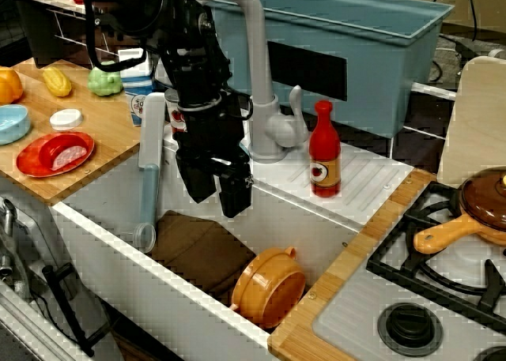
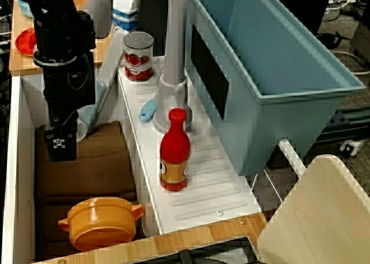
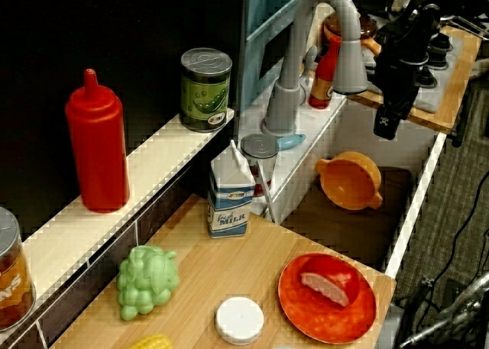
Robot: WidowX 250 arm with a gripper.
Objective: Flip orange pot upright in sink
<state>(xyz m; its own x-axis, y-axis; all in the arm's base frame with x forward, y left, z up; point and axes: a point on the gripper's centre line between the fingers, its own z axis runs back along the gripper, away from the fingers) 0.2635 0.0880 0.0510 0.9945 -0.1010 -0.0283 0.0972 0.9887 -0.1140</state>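
The orange pot (image 1: 267, 288) lies tipped on its side on the brown mat (image 1: 202, 250) in the sink (image 1: 103, 235), hard in the corner nearest the stove (image 1: 427, 298), its ridged rim and loop handles showing. The basin's other end has a utensil leaning in it. The gripper (image 1: 215, 189) hangs above mid-basin, apart from the pot; jaws empty, slightly parted.

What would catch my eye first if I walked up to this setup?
Probably the big black robot arm, its claw hanging over the white sink. Next, the orange pot, tipped on its side at the stove end of the sink. Then the red bottle standing on the ledge by the grey faucet.
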